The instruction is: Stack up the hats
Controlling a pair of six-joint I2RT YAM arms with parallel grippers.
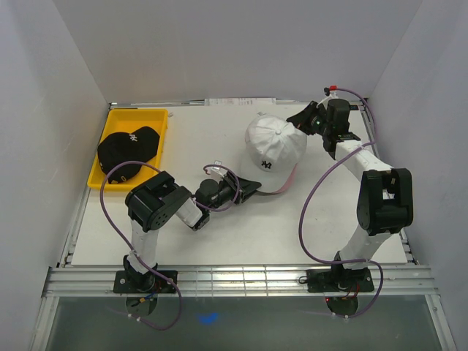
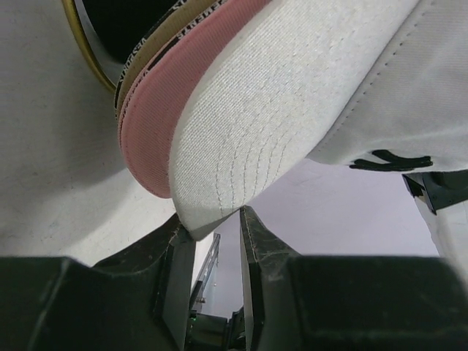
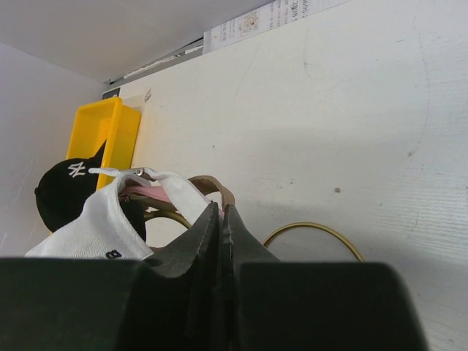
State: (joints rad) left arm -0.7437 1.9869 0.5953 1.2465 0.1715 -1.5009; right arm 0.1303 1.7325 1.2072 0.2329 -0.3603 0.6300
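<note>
The white cap (image 1: 272, 143) sits on top of a stack at mid table, with the pink cap's brim (image 1: 284, 183) showing under it. In the left wrist view the white brim (image 2: 256, 124) lies over the pink brim (image 2: 157, 124) and the tan brim (image 2: 146, 62). My left gripper (image 1: 252, 189) (image 2: 212, 216) is closed, with the tip of the white brim between its fingers. My right gripper (image 1: 296, 121) (image 3: 221, 207) is shut at the back of the white cap (image 3: 95, 227), by the tan strap (image 3: 216, 184). The black cap (image 1: 128, 150) (image 3: 62, 190) lies in the tray.
The yellow tray (image 1: 139, 117) (image 3: 110, 124) stands at the back left. The gold wire stand (image 2: 80, 36) (image 3: 314, 227) is under the stack. White walls close in the table on three sides. A paper label (image 1: 241, 101) lies along the back edge.
</note>
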